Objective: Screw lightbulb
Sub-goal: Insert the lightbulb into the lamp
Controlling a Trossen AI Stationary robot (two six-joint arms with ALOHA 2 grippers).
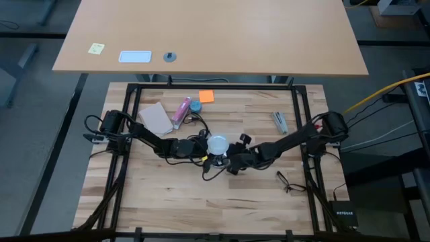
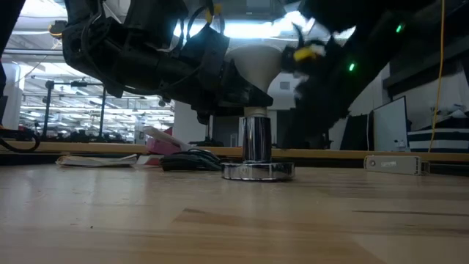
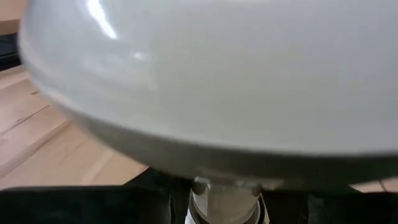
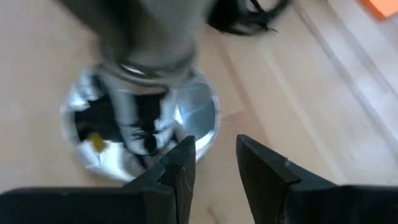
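Note:
The frosted white lightbulb (image 1: 217, 143) (image 2: 256, 59) stands upright with its neck down in the socket atop the chrome lamp (image 2: 256, 139). The lamp's round silver base (image 2: 258, 171) (image 4: 143, 124) rests flat on the wooden table. My left gripper (image 1: 199, 146) reaches in level from the table's left and is shut on the lamp just under the bulb, which fills the left wrist view (image 3: 211, 74). My right gripper (image 4: 211, 165) (image 1: 232, 160) hovers open beside the base, just right of the stem, with nothing between its fingers. My left gripper has one dark finger (image 3: 81, 205) on either side of the top of the lamp's stem (image 3: 224, 199), right below the bulb's neck. It comes nearly level from the table's left, across the upright stem. The lamp stays upright on its base.
Behind the lamp lie a beige pad (image 1: 156, 117), a pink object (image 1: 181, 111), a small blue round object (image 1: 195, 105) and an orange note (image 1: 206, 96). The lamp's black cord (image 1: 209, 171) trails toward the far edge. A silver item (image 1: 279, 121) and a small black piece (image 1: 285, 180) lie at the right.

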